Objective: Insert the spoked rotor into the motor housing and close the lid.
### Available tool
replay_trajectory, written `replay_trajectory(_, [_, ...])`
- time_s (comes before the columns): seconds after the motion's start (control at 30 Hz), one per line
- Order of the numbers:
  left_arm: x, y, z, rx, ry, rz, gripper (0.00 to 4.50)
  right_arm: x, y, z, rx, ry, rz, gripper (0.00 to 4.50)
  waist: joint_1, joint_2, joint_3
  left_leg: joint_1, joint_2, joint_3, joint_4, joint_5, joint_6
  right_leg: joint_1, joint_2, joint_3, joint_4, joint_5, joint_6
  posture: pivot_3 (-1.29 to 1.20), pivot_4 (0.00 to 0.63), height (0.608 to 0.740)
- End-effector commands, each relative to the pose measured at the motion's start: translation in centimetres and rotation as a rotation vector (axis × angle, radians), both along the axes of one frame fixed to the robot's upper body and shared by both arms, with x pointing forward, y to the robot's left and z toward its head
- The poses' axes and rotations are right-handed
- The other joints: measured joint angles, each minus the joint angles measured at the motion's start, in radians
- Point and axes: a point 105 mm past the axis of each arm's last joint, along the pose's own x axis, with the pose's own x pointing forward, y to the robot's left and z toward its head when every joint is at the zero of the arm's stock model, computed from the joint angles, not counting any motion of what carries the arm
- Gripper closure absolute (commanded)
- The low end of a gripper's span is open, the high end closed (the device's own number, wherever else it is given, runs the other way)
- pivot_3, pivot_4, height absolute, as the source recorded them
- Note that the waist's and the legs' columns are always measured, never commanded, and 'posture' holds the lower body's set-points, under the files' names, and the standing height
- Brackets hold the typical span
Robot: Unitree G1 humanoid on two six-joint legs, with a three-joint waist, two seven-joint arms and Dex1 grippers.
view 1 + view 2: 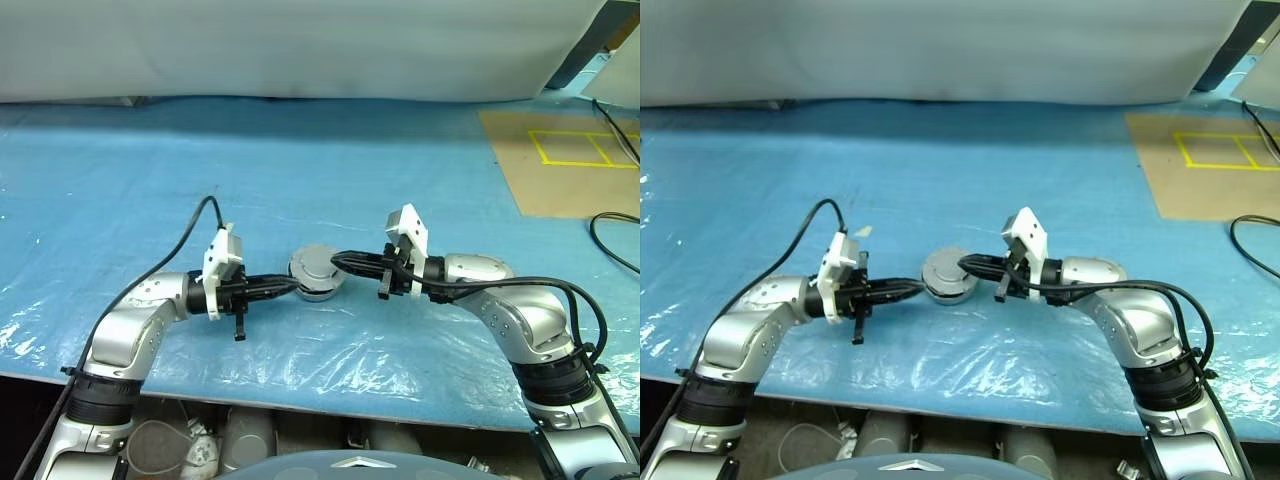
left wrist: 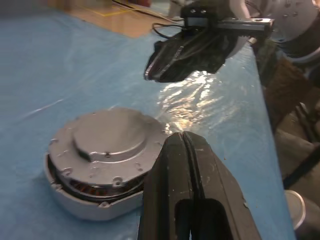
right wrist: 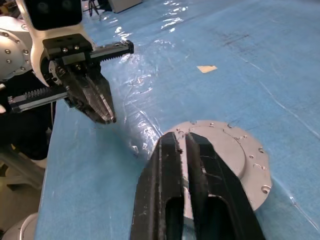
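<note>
Left wrist view — lid point(image 2: 107, 135) caps motor housing point(image 2: 90, 202).

We see a table covered by a glossy blue plastic sheet point(image 1: 300, 180), crinkled and catching light at its near edge. Behind it hangs a pale grey backdrop point(image 1: 300, 45). At the far right lies a brown board point(image 1: 560, 165) marked with yellow tape lines point(image 1: 585, 148).

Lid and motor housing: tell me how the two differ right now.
The lid is a plain, smooth light-grey cap with a raised centre; the motor housing beneath it shows copper windings in the gap at its rim. The lid sits on top, slightly tilted and not fully seated; the housing rests flat on the blue sheet. Both are round, grey and about equally wide.
</note>
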Motion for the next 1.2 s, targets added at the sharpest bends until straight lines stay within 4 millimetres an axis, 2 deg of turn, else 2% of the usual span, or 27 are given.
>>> replay_trajectory(0.03, [0.2, 0.9, 1.1, -0.007, -0.094, 0.081, 4.50, 0.3, -0.1, -0.3, -0.010, -0.020, 0.038, 3.29, -0.002, 0.000, 0.000, 0.000, 0.000, 0.000, 0.001, 0.000, 0.000, 0.000, 0.000, 0.000, 0.000, 0.000, 0.000, 0.00, 0.150, 0.740])
replay_trajectory(0.23, [0.0, 1.6, 0.5, 0.004, -0.106, 0.133, 4.50, 1.2, 0.1, -1.9, -0.042, -0.056, 0.078, 1.36, -0.015, 0.000, 0.000, -0.001, 0.000, 0.000, 0.002, 0.000, 0.000, -0.001, 0.000, 0.001, 0.000, 0.000, 0.000, 0.00, 0.150, 0.740])
replay_trajectory(0.37, [-0.2, 1.8, 0.2, 0.008, -0.104, 0.141, 4.50, 1.8, 0.8, -1.7, -0.012, -0.092, 0.096, 0.02, -0.021, 0.000, 0.000, -0.001, 0.001, 0.000, 0.002, 0.000, 0.000, -0.001, 0.001, 0.001, 0.001, 0.000, 0.000, 0.00, 0.150, 0.740])
replay_trajectory(0.53, [0.2, 2.2, 0.7, -0.019, -0.128, 0.164, 4.50, 2.2, 1.4, -2.1, -0.028, -0.109, 0.123, 0.02, -0.020, 0.000, 0.000, -0.001, 0.001, 0.000, 0.003, 0.000, 0.000, -0.001, 0.001, 0.001, 0.002, 0.000, 0.000, 0.00, 0.150, 0.740])
replay_trajectory(0.73, [-1.2, 2.2, 0.2, 0.012, -0.089, 0.087, 4.50, 2.4, 2.1, -2.7, -0.046, -0.098, 0.173, 0.02, -0.019, 0.000, 0.000, -0.001, 0.001, 0.000, 0.003, 0.000, 0.000, -0.001, 0.001, 0.001, 0.002, 0.000, 0.000, 0.00, 0.150, 0.740])
replay_trajectory(1.1, [-2.6, 2.4, -3.5, 0.195, -0.121, -0.025, 4.50, 3.9, 3.5, -4.0, -0.088, -0.131, 0.158, 0.02, -0.020, 0.000, 0.000, 0.000, 0.001, 0.000, 0.004, 0.000, 0.000, -0.001, 0.001, 0.001, 0.004, 0.000, 0.000, 0.00, 0.150, 0.740])
replay_trajectory(1.2, [-1.9, 2.0, -2.9, 0.148, -0.131, 0.009, 4.50, 3.9, 3.6, -4.6, -0.131, -0.149, 0.170, 0.02, -0.020, 0.000, 0.000, 0.000, 0.001, 0.000, 0.005, 0.000, 0.000, -0.001, 0.001, 0.001, 0.005, 0.000, 0.000, 0.00, 0.150, 0.740])
